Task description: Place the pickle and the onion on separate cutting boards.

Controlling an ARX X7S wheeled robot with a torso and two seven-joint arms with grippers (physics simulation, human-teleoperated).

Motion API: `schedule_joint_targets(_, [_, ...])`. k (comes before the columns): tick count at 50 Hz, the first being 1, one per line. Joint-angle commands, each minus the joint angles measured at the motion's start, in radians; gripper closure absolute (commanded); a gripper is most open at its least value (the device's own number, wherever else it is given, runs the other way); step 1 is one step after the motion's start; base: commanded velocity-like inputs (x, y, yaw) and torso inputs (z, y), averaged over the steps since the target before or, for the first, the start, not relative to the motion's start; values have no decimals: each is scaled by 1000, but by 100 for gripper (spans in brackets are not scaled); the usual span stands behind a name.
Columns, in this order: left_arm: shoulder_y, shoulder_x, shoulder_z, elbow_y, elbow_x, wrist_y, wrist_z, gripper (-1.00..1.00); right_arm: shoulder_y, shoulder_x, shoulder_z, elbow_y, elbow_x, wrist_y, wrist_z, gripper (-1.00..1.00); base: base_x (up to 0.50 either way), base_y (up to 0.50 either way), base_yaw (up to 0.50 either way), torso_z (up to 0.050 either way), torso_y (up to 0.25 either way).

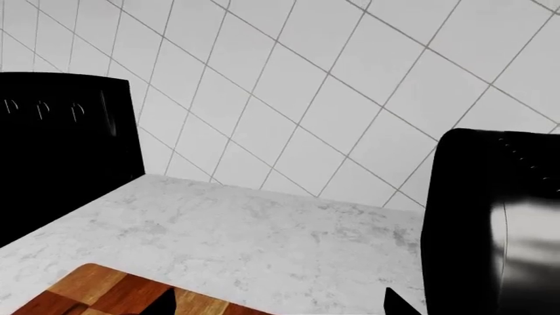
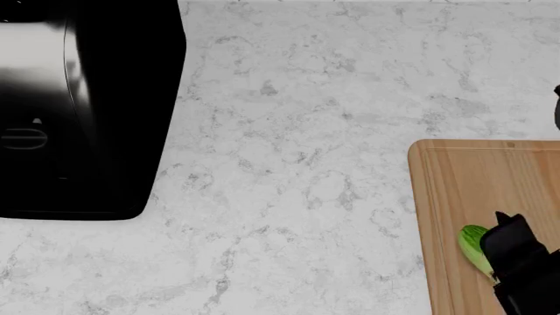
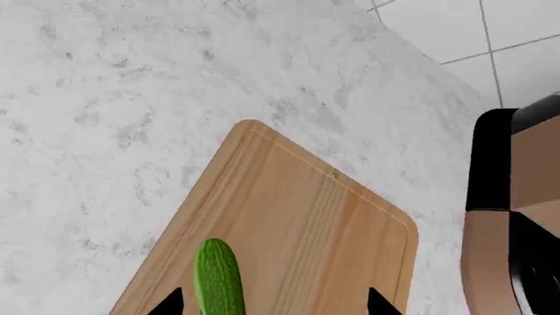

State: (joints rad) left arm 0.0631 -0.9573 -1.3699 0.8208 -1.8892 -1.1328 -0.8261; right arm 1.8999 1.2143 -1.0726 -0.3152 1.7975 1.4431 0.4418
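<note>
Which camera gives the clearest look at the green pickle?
The right wrist view: the pickle lies unobstructed on the light cutting board. In the head view, a black arm partly hides it. The left wrist view misses it.

The right gripper [image 2: 505, 252] reaches in at the head view's lower right, its jaws spread apart. The left arm goes unseen there.

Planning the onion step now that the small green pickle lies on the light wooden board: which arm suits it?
Probably the left, hedged. The right gripper hangs over the green pickle on the light wooden cutting board, while the left wrist camera sees a darker checkered wooden board. The onion is not visible.
</note>
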Motion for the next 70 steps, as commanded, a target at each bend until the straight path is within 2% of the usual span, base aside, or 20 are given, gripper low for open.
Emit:
schedule_joint_targets(1, [7,9,-18,2,-20,14,10,-100,22,34,42,-25,89,-135,76,-100,0,0,0,0,0])
schedule_joint_targets(4, [1,16,-23,2,2,5,27,-100,-15,62,52,-62,51,-214,99,-100,0,0,0,0,0])
schedule_joint_targets(11, [7,1,-16,8,-29,23,2,-100,-165,170,59,-176,106,-552,163,-100,0,0,0,0,0])
schedule_joint_targets(16, [5,-9,-13,0,-37,43,-30,-100,-256,248,46,-309,66,-806,194,-100,0,0,0,0,0])
schedule_joint_targets(20, [-16,-32,39,12,-1,60,-28,-100,-272,253,47,-358,31,-876,223,-100,0,0,0,0,0])
schedule_joint_targets(21, [-18,-73,42,-6,-25,81,-53,-100,-266,255,54,-359,40,-891,233,-100,0,0,0,0,0])
schedule_joint_targets(23, [-21,-128,7,-30,-65,99,-94,-100,-255,256,65,-357,53,-885,236,-100,0,0,0,0,0])
schedule_joint_targets(24, [-19,-180,-27,-50,-98,97,-122,-100,-233,255,77,-359,32,-848,263,-100,0,0,0,0,0])
schedule_joint_targets(25, [-19,-199,-41,-59,-117,100,-135,-100,-217,248,86,-365,10,-814,272,-100,0,0,0,0,0])
schedule_joint_targets(27, [-20,-254,-61,-75,-147,106,-158,-100,-188,252,113,-364,57,-824,283,-100,0,0,0,0,0])
schedule_joint_targets(32, [-29,-308,1,-82,-110,174,-144,-100,-170,252,130,-376,85,-814,295,-100,0,0,0,0,0])
schedule_joint_targets(36, [-37,-394,27,-115,-110,241,-152,-100,-171,258,136,-360,78,-837,296,-100,0,0,0,0,0])
schedule_joint_targets(45, [-32,-467,95,-159,-74,382,-114,-100,-145,240,158,-344,94,-800,308,-100,0,0,0,0,0])
schedule_joint_targets(52, [0,-493,174,-194,-9,503,-94,-100,-131,216,165,-328,93,-769,318,-100,0,0,0,0,0])
schedule_joint_targets(58, [9,-532,202,-224,8,557,-85,-100,-120,210,174,-314,94,-752,326,-100,0,0,0,0,0])
schedule_joint_targets(64, [19,-613,222,-261,9,620,-70,-100,-105,202,184,-300,92,-728,330,-100,0,0,0,0,0])
schedule_joint_targets(70, [2,-613,210,-281,34,616,-13,-100,-98,204,190,-291,87,-712,326,-100,0,0,0,0,0])
